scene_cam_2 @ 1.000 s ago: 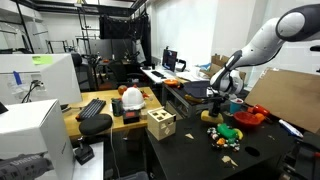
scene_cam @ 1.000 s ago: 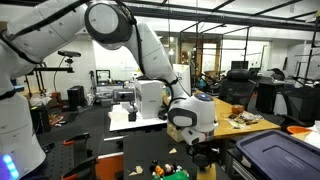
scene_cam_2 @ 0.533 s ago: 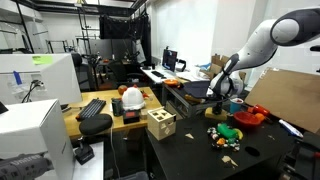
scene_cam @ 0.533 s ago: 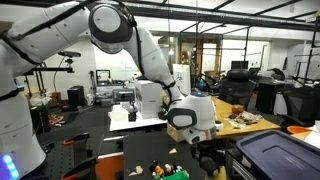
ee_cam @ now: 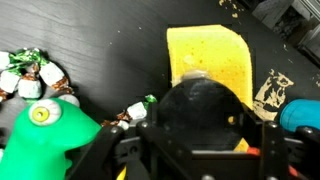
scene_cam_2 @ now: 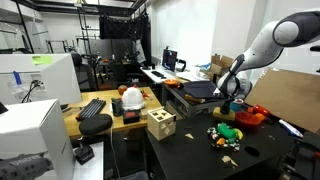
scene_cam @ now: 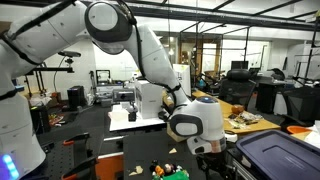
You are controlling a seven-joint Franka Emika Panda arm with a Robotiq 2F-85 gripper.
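Green plastic toy [ee_cam: 45,125] and small scattered pieces [ee_cam: 30,75] lie at the left on the black tabletop [ee_cam: 110,40]. In the middle, a yellow block [ee_cam: 208,55] lies flat just beyond the gripper [scene_cam_2: 229,104]. Its jaws stand fairly wide because a dark rounded thing [ee_cam: 200,105] fills the gap, apparently gripped above the table. A blue object [ee_cam: 302,115] sits rightmost.

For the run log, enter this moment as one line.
tool over black tabletop | between jaws: dark round object, grip unclear | near: yellow sponge, green toy
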